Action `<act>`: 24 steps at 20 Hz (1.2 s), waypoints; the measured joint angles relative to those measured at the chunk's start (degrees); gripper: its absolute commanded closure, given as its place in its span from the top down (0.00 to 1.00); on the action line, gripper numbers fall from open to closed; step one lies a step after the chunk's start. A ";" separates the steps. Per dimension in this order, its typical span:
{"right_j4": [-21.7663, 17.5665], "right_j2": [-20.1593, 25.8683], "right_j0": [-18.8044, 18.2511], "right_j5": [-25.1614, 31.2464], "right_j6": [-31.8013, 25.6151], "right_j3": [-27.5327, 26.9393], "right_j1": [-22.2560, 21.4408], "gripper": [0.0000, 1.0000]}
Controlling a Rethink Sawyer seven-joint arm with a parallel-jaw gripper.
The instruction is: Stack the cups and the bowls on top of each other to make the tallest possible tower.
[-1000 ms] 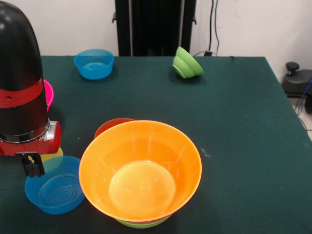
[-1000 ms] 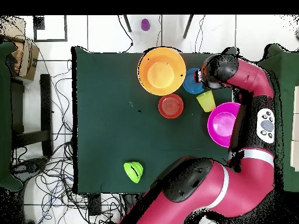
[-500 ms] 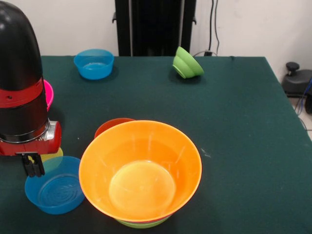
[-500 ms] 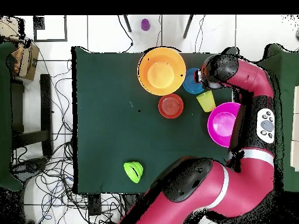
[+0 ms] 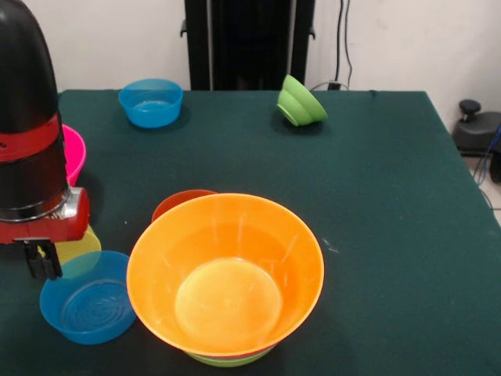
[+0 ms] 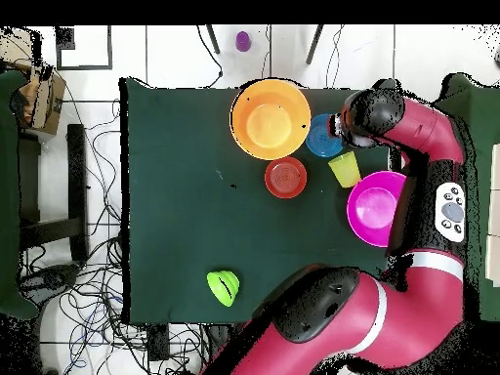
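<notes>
The orange bowl [image 5: 225,274] sat big at the camera-side edge of the green table [image 5: 376,196], topping the tower, a sliver of lime-green bowl [image 5: 227,361] peeking out beneath it. Tucked right behind it was the red-orange bowl [image 5: 182,204]. Beside the orange bowl, on the arm's side, lay a small blue bowl [image 5: 86,298], and touching that bowl's rim stood the yellow cup [image 5: 78,244], half hidden by the arm's wrist. Beyond the cup, a pink bowl [image 5: 73,153] showed past the black arm. Well away from the orange bowl, near the pedestal edge, rested a second blue bowl [image 5: 151,102] and a tilted green bowl [image 5: 300,102]. The gripper [image 5: 41,260] hung just above the near blue bowl's rim, next to the cup; its dark fingers looked pressed together with nothing between them, touching neither.
</notes>
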 measured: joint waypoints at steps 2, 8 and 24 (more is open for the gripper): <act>0.32 0.00 -0.39 0.00 0.00 0.42 -1.36 0.00; 1.41 0.07 -1.70 0.00 0.00 1.59 -4.55 1.00; 1.15 -0.44 -2.29 0.01 0.00 1.68 -6.42 1.00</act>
